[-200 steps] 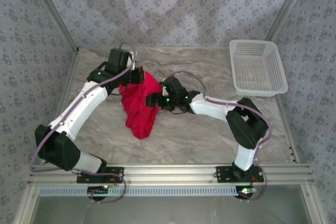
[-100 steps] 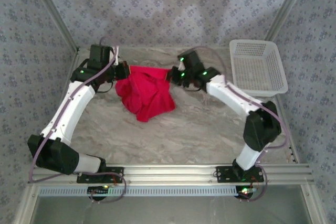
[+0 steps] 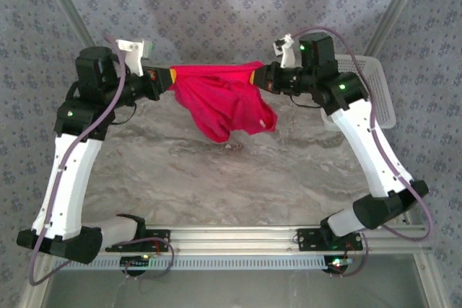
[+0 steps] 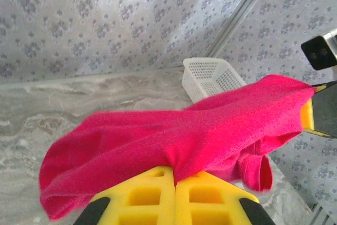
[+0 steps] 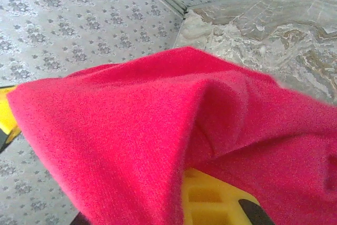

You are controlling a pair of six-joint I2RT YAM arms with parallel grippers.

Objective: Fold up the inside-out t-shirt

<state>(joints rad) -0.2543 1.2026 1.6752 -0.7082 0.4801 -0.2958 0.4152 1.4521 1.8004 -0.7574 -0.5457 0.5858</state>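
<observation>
Starting at the left with the left end effector [image 3: 169,77]: hangs high over the counter [image 3: 216,185], points rightward, and clamps shut on the left end of the inside-out t-shirt [image 3: 224,102]. Seen from the left wrist as two yellow fingers [image 4: 138,196] pressed together, with red fabric pinched in the seam between them and spilling away over their tips.

Next, in the middle, the bright red t-shirt itself: spans the gap between the two arms, pulled into a nearly straight, taut line along its top edge. Sags below that line in a bunched, wrinkled pouch, deepest a little right of centre, with a loose flap curling at the lower right. Looks to hang clear of the marbled counter, above its far half, though hard to tell for certain from overhead.

Further right, the right end effector [image 3: 255,76]: faces leftward, level with its partner, and grips the shirt's right end, closed tight on the cloth. From the right wrist, mostly buried under the t-shirt [image 5: 131,130], with just a patch of yellow finger [image 5: 208,196] peeking out beneath the folds.

Far right, a white plastic basket [image 3: 384,106]: sits at the counter's far right corner, partly behind the right arm, well apart from the shirt. Shows again from the left wrist as the same basket [image 4: 210,77], beyond the hanging cloth.
</observation>
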